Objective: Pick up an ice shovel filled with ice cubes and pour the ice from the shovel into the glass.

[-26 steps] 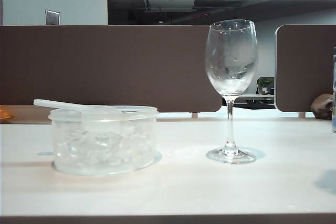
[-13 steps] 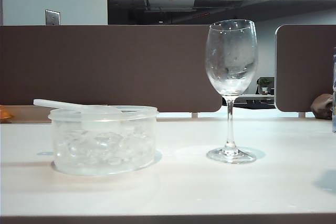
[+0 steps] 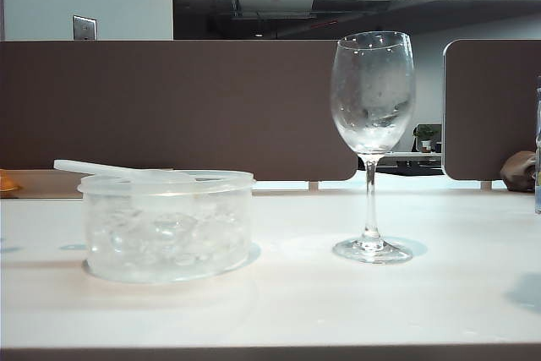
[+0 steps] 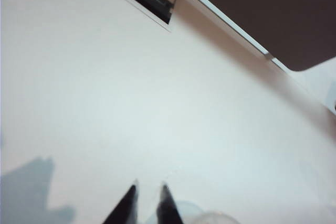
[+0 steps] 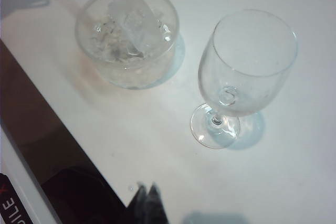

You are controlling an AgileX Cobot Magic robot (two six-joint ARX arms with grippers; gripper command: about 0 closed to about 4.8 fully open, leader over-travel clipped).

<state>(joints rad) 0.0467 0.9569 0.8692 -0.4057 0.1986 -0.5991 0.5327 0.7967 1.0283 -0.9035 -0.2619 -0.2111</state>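
Observation:
The ice shovel [image 3: 93,167] lies across the rim of a round clear tub [image 3: 241,230], its thin handle sticking out to the left. In the right wrist view the ice shovel [image 5: 134,19] has its bowl over the ice cubes [image 5: 105,38]. Ice cubes [image 3: 169,234] fill the tub. The glass [image 3: 372,99] stands upright to the tub's right and looks empty [image 5: 247,61]. Neither gripper shows in the exterior view. My left gripper [image 4: 149,188] hovers over bare table, open by a narrow gap with nothing in it. My right gripper [image 5: 147,188] is shut, near the table's edge, well short of the glass.
Brown partition panels [image 3: 169,107] close off the back of the white table [image 3: 296,302]. A dark object [image 3: 517,171] sits at the far right. A blurred, translucent round shape [image 4: 210,217] shows beside the left fingertips. A dark strip [image 5: 47,145] runs along the table's edge.
In the exterior view the tub, shovel and glass stand as before. Only a faint shadow has appeared at the table's left edge.

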